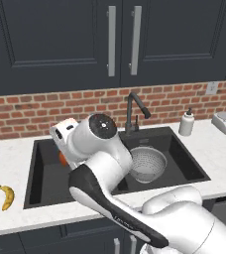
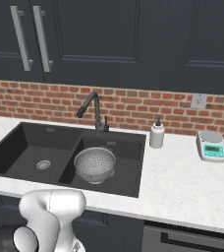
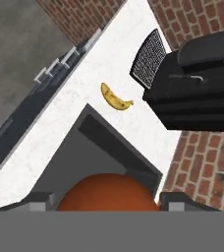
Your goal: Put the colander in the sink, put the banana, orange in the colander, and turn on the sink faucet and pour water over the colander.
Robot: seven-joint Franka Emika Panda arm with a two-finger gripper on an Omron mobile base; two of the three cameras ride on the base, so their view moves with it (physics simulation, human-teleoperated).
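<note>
Right, I'm looking at the pale marbled surface (image 1: 211, 149) first, with the big matte black double-basin sink (image 2: 128, 170) set into it below the red brick wall. I can see the tall dark gooseneck faucet (image 2: 95, 110) rising behind the divider between the two basins. Sitting upright in the right basin is the round silvery perforated metal colander (image 2: 94, 165), with nothing inside it. My arm reaches over the left basin, and the end effector (image 3: 106, 203) shows in the hand view with its two dark fingertips (image 3: 182, 201) set wide apart, one on each side of the round orange-red fruit (image 3: 106, 193). I'd say the orange is clasped between them; in the left base view a sliver of it peeks out beside the wrist, above the left basin. Out on the surface left of the sink lies the small curved yellow banana (image 1: 7, 197), well apart from the orange.
</note>
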